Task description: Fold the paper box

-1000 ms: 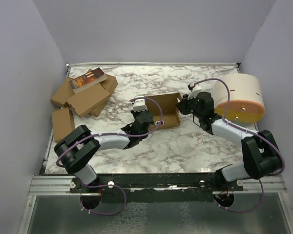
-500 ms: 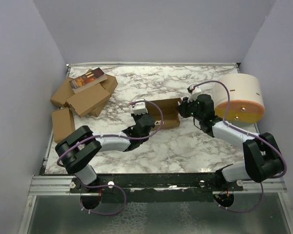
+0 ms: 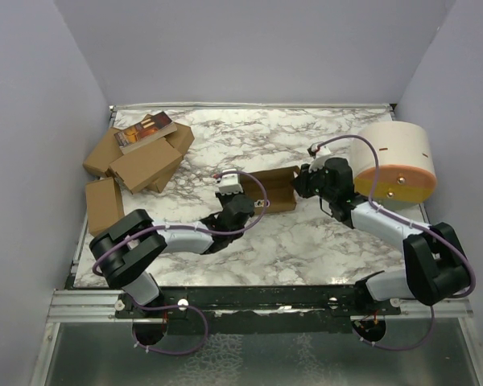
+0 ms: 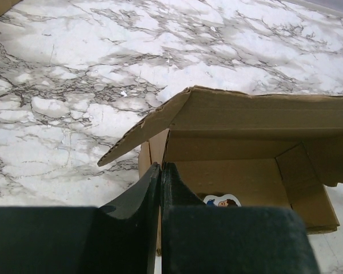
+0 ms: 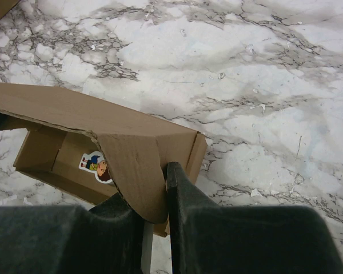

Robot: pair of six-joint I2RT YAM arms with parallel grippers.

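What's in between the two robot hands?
The paper box lies between them, open, as the top view shows. In the wrist views, the left gripper and the right gripper each pinch cardboard at one end of it.

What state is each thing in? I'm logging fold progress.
paper box: partly folded, lid flap raised, inside open.
left gripper: fingers shut on the box's wall.
right gripper: partly open on the box's end flap.
white cylinder: lying on its side.
carton heap: closed, piled.

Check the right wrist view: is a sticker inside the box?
Yes, a cartoon sticker shows on the box's inner wall.
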